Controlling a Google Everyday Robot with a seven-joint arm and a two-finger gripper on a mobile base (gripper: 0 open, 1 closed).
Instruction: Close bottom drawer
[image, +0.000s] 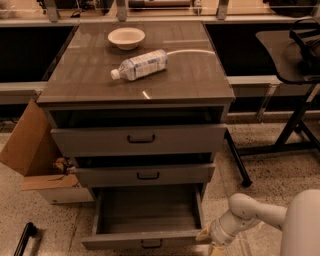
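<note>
1. The end effector (208, 241) is seen low at the near right, just beside the right front corner of the bottom drawer (147, 214); whether it is released or clenched cannot be told, and contact with the drawer cannot be judged.
2. It is carried by a smooth, rounded white arm (250, 214) entering from the near right edge.
3. The bottom drawer is pulled well out toward the near side: a plain, deep grey-brown box with a slim front panel and a small black bar handle (151, 244).
4. Above it, a medium-fronted drawer (175, 175) and a tall-fronted drawer (190, 140) are each set slightly out, both with black bar handles.
5. On the glossy wood-grain tabletop (195, 75) a clear plastic bottle (140, 65) lies on its side, with a pale round bowl (126, 37) just behind it.
6. An open cardboard box (27, 150) stands left of the cabinet on the speckled floor (272, 175).
</note>
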